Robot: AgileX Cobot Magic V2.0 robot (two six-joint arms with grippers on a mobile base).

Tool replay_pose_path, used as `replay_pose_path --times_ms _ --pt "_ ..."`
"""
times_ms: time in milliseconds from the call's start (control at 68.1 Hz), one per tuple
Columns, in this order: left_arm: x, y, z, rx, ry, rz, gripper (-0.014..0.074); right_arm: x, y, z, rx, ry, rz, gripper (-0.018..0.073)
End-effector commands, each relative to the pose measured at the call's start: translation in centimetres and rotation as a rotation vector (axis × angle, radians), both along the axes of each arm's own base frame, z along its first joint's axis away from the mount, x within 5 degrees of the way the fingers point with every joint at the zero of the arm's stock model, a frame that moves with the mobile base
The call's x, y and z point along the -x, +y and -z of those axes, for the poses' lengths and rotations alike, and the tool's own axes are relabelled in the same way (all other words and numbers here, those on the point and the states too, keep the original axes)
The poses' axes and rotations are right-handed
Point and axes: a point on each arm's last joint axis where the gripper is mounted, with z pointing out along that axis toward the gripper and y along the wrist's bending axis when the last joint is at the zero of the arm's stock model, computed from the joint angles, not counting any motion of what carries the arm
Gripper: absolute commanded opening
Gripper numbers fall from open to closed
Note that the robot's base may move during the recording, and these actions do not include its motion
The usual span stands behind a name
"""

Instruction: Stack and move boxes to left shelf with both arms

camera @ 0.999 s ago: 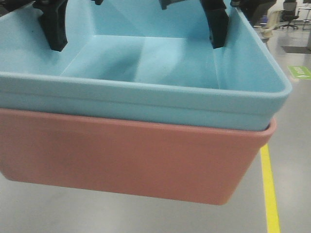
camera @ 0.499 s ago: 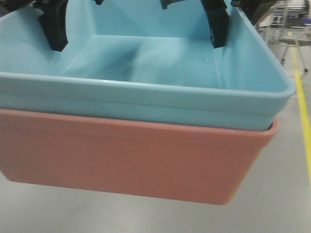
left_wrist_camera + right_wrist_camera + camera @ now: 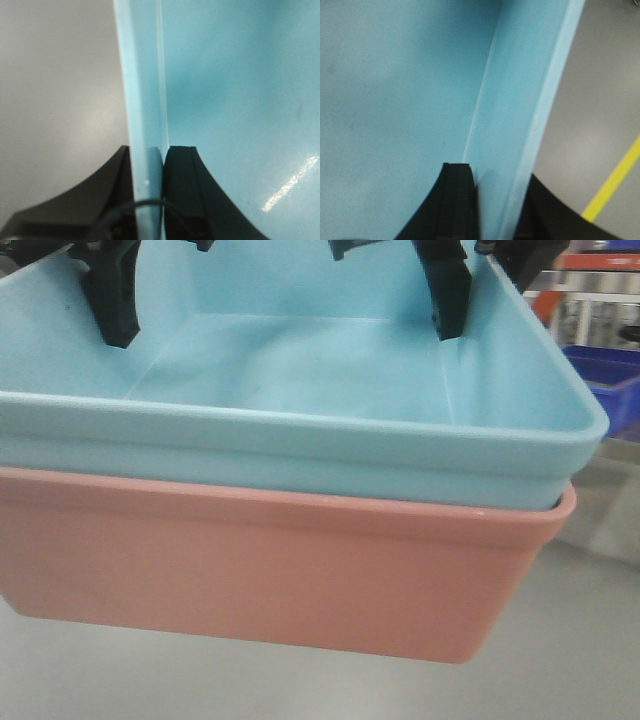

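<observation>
Background: smooth grey floor (image 3: 590, 640); at the far right of the front view, blurred, a dark blue bin (image 3: 612, 390) stood under an orange beam (image 3: 592, 260), behind the near corner of the stack. A yellow line (image 3: 615, 180) crossed the floor in the right wrist view. The stack filled most of the front view and hid nearly everything beyond it. The salmon pink bin (image 3: 270, 570) hung clear of the floor and held the light blue bin (image 3: 300, 440), nested with the blue rim sitting just above the pink rim. Inside the blue bin only bare floor and walls showed, plus black fingers reaching down at both sides. The left gripper (image 3: 150, 150) straddled the blue bin's left wall, one finger outside and one inside, jaws pinching the wall. The right gripper (image 3: 495, 172) did likewise on the right wall, jaws clamped on it. The pink bin did not appear in either wrist view.
</observation>
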Motion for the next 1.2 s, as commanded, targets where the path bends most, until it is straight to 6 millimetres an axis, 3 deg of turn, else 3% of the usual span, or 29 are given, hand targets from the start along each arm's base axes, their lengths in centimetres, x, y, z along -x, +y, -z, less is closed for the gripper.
replay_pose_path --times_ms 0,1189 --pt "1.18 -2.84 -3.99 0.333 -0.144 0.128 -0.0012 0.52 2.83 -3.68 -0.275 -0.173 -0.183 0.0057" --pt "1.21 -2.86 -3.98 0.338 -0.139 0.126 -0.0012 0.54 2.73 -3.6 -0.265 -0.165 -0.175 0.0057"
